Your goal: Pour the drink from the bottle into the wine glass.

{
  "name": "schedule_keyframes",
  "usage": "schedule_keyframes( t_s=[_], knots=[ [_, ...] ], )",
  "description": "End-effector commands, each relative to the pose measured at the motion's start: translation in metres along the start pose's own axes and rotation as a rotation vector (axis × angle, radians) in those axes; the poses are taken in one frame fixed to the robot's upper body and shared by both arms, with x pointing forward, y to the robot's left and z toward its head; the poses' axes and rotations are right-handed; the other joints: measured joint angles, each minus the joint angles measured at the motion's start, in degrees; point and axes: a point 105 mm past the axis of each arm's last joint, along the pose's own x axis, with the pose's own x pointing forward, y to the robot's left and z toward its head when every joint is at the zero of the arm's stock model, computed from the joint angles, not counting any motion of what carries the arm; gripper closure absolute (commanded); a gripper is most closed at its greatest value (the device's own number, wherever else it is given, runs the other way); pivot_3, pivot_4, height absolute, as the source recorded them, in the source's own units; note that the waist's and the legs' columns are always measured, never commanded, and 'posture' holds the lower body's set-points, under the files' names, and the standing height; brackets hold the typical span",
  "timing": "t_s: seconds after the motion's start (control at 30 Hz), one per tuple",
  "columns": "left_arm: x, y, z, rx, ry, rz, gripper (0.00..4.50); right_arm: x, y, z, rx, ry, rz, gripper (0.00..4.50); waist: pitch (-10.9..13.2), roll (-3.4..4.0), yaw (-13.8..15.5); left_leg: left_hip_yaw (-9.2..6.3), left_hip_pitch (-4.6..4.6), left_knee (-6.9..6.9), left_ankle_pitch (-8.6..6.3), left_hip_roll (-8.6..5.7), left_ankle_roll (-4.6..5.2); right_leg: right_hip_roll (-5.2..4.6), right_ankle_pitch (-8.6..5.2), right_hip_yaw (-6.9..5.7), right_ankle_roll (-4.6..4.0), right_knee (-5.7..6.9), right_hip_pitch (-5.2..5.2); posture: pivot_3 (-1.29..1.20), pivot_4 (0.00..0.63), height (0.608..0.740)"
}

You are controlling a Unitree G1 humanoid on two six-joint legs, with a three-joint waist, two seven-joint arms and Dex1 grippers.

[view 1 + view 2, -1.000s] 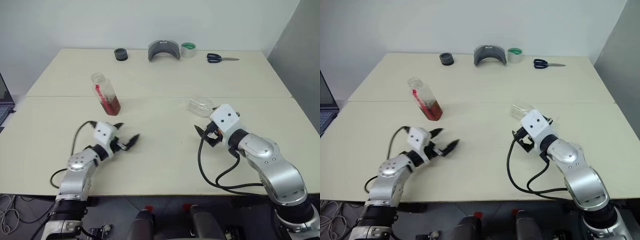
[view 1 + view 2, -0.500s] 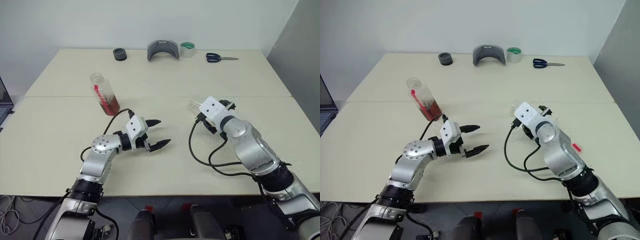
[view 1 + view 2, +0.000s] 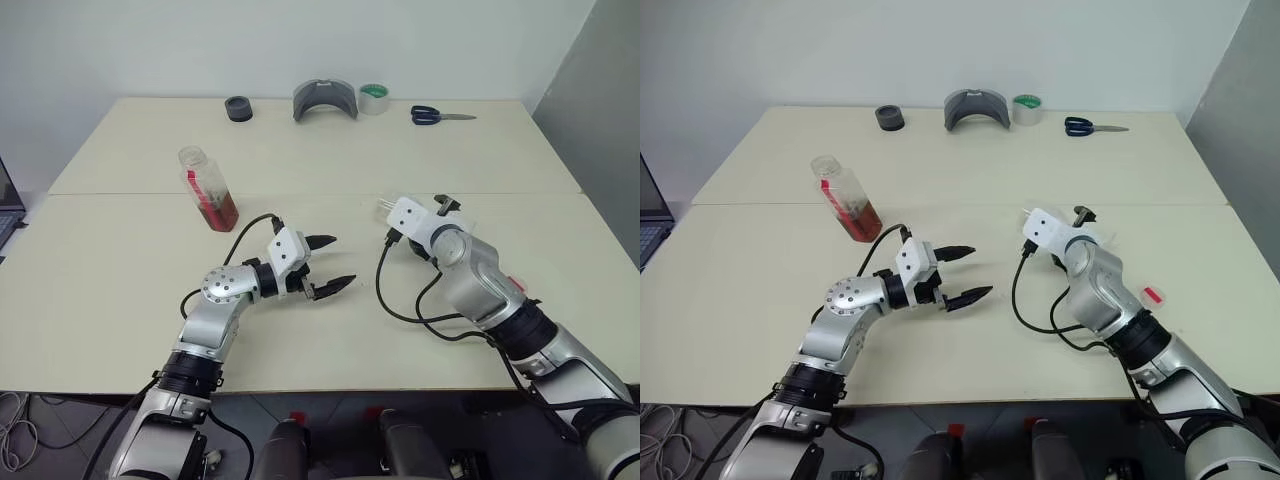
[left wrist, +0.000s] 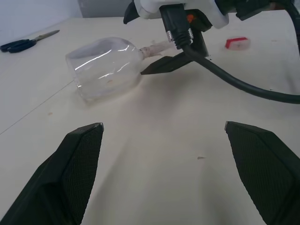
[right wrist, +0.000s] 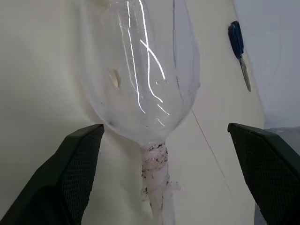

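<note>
While the right tool (image 5: 161, 154) stands wide open with its two black fingers (image 5: 77, 168) either side of the glass's stem, nothing is gripped yet; the glass (image 4: 105, 65) lies on its side on the worktop (image 3: 330, 160), bowl pointing away from that tool. It looks thin-walled and light, and a rounded bowl lying flat will likely roll at a nudge, so I would judge the stem, wrapped in what seems whitish tape just below the bowl, the safer place to close on: it is narrow enough to sit between the pads and the wrap should give some friction where bare clear wall would be slick. A hard squeeze on the bowl could crack or deform it.

Further left, the left tool (image 3: 328, 264) is open too, empty, above bare worktop near the middle. Well beyond it the bottle (image 3: 207, 186) stands upright, its cap off, with the drink (image 3: 220, 210) filling only the lower part, so it should be light. Its squarish flat sides offer a firm hold at mid-body, though soft plastic may give under pressure.
</note>
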Motion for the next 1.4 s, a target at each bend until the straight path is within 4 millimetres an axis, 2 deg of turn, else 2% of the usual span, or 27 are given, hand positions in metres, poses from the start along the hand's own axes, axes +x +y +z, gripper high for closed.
schedule_keyframes(
  t_s=[0.03,0.17,0.2,0.23,0.3,0.6,0.73,0.87,1.0,1.2,1.4],
  knots=[
    [0.005,0.001,0.011,0.041,-0.039,-0.002,0.03,0.004,-0.012,0.006,-0.03,-0.022,-0.036,0.0,0.0,0.0,-0.01,0.01,0.0,0.0,0.0,0.0,0.0,0.0,0.0,0.01,0.0,0.0,0.0,0.0,0.15,0.74],
    [0.007,0.001,0.012,0.04,-0.043,-0.002,0.03,0.01,-0.014,0.004,-0.055,-0.013,-0.041,0.0,0.0,0.0,-0.15,0.03,0.02,0.0,0.0,0.01,0.0,0.01,0.0,0.02,0.0,0.01,0.0,0.0,0.15,0.74],
    [0.008,0.001,0.012,0.04,-0.044,-0.002,0.0,0.011,-0.014,0.003,-0.058,-0.012,-0.039,0.28,0.0,0.0,-0.14,0.0,0.02,0.0,0.0,0.01,0.0,0.01,0.0,0.01,0.0,0.03,0.0,0.0,0.15,0.74],
    [0.008,0.0,0.011,0.04,-0.045,-0.003,0.0,0.013,-0.013,0.004,-0.067,-0.012,-0.039,0.37,0.0,0.0,-0.14,0.0,0.01,0.0,0.0,0.01,0.0,0.01,0.0,0.0,0.0,0.02,0.0,0.0,0.15,0.74],
    [0.009,-0.001,0.011,0.039,-0.047,-0.006,0.0,0.015,-0.012,0.006,-0.074,-0.016,-0.027,0.89,0.0,0.0,-0.13,0.01,0.01,0.0,0.0,0.0,0.0,0.0,0.0,0.01,0.0,0.01,0.0,0.0,0.15,0.74],
    [0.009,-0.001,0.009,0.035,-0.045,-0.003,0.0,0.019,-0.01,0.008,-0.04,-0.021,-0.003,4.12,0.0,0.0,-0.16,0.03,0.01,0.0,0.0,0.0,0.0,0.0,0.0,0.02,0.0,0.02,-0.01,0.0,0.15,0.74],
    [0.003,0.003,0.007,0.022,-0.036,0.028,0.0,0.013,-0.021,0.02,0.119,-0.074,-0.002,4.16,0.0,0.01,-0.16,0.03,0.01,-0.01,0.0,0.01,0.0,0.01,0.0,0.03,0.0,0.02,-0.02,0.0,0.15,0.74],
    [-0.01,0.016,0.007,-0.043,-0.037,0.099,0.0,0.005,-0.023,0.038,0.398,-0.174,0.066,4.16,0.0,0.01,-0.25,0.02,0.01,-0.02,0.0,0.03,0.0,0.02,0.0,0.04,0.0,0.03,-0.04,0.0,0.15,0.74],
    [-0.022,0.02,0.01,-0.145,-0.045,0.105,0.0,0.002,-0.017,0.066,0.641,-0.391,0.091,4.16,0.0,0.01,-0.27,0.0,0.01,-0.02,0.0,0.03,0.0,0.02,0.0,0.02,0.0,0.04,-0.03,0.0,0.15,0.74],
    [-0.038,0.021,0.019,-0.201,-0.038,0.076,0.0,0.016,0.0,0.068,0.843,-0.464,0.061,4.16,0.01,0.02,-0.13,0.01,0.0,-0.03,0.0,0.03,0.0,-0.02,0.01,0.03,-0.01,0.05,-0.03,0.0,0.15,0.74],
    [-0.044,0.024,0.028,-0.192,-0.028,0.074,0.0,0.013,0.028,0.057,0.883,-0.465,0.095,4.16,0.0,0.02,-0.16,0.01,0.02,-0.04,0.0,0.03,0.0,-0.02,0.01,0.03,-0.01,0.04,-0.02,0.0,0.15,0.74]
  ],
)
